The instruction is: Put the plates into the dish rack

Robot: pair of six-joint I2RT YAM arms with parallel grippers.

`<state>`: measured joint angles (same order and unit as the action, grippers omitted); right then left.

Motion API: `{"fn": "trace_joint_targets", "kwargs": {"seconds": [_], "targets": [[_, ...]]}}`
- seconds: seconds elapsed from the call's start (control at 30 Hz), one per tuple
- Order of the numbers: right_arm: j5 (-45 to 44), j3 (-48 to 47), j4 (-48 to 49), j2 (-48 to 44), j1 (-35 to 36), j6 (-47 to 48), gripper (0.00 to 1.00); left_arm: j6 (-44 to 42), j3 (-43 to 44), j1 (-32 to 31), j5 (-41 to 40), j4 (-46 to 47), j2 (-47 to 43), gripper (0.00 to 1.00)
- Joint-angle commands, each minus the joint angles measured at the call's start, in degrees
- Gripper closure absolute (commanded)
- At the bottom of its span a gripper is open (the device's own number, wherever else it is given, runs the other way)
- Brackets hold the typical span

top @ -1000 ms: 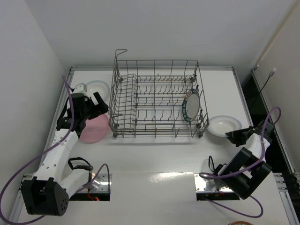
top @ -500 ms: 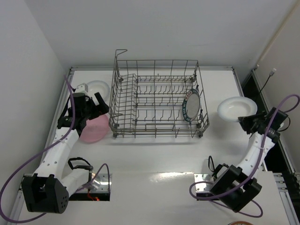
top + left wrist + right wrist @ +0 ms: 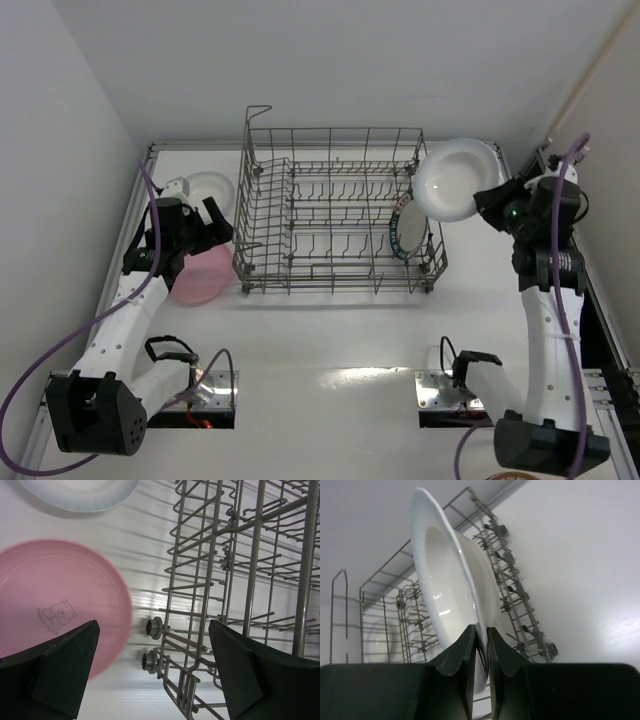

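While R tool (image 3: 480,632) clamps white plate (image 3: 452,180) rim, hollow side tilts up over rack (image 3: 330,129); L tool (image 3: 154,626) agape, empty.

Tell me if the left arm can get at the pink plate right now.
Probably yes: the left gripper hangs open above the pink plate at its rim, with nothing lying between them.

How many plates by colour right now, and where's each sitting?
Pink plate: 1, flat on the table, left of the dish rack
White plate: 2, one flat on the table, one gripped by the right jaws above the rack's right end
Teal-rimmed plate: 1, standing in the rack
Total: 4
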<state>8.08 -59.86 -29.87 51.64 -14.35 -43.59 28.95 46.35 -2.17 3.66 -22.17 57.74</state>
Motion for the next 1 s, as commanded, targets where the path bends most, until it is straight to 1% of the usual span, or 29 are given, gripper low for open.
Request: {"fn": "trace_joint_targets", "kwargs": {"seconds": [0.0,0.03,0.1,0.13,0.2,0.3,0.4,0.53,0.63,0.67,0.77,0.8,0.97], "targets": [[-8.1,-8.3,2.3,2.4,8.8,6.7,1.0,0.1,0.5,-0.5,5.0,3.1,-1.7,0.11],[-12.5,-9.2,1.4,4.6,14.0,7.5,1.0,0.1,0.5,-0.5,5.0,3.1,-1.7,0.11],[-17.2,-11.2,-1.1,7.0,18.5,8.9,1.0,0.1,0.5,-0.5,5.0,3.1,-1.1,0.11],[-21.2,-12.3,-2.2,9.5,22.0,9.7,1.0,0.1,0.5,-0.5,5.0,3.1,-1.1,0.11],[-25.4,-12.8,-5.0,12.0,25.0,10.2,1.0,0.1,0.5,-0.5,5.0,3.1,-1.1,0.11],[-35.4,-12.8,-5.7,15.2,30.4,10.2,1.0,0.1,0.0,-0.5,5.0,3.1,-1.1,0.11],[-42.2,-13.6,-7.7,18.1,34.6,10.2,1.0,0.1,0.0,-0.5,5.0,3.1,-0.6,0.11],[-46.5,-14.8,-7.7,21.4,38.2,12.0,1.0,0.1,0.0,-0.5,5.0,3.1,-0.6,0.11],[-52.3,-15.8,-7.1,23.2,43.6,14.1,1.0,0.1,0.0,-0.5,4.4,3.1,-0.6,0.11],[-55.9,-16.4,-7.1,25.0,46.7,14.7,1.0,0.1,0.0,-0.5,4.4,3.1,-0.6,0.11],[-62.4,-19.5,-8.8,29.0,50.5,15.2,1.0,0.1,0.0,-0.5,4.4,3.1,-0.6,0.11],[-63.4,-20.9,-9.5,31.7,52.3,15.9,1.0,0.1,0.0,-0.5,4.4,3.1,-0.6,0.11],[-66.1,-23.7,-10.0,38.2,55.0,17.6,1.0,0.1,0.0,-0.5,4.4,3.1,-0.6,0.11]]}}
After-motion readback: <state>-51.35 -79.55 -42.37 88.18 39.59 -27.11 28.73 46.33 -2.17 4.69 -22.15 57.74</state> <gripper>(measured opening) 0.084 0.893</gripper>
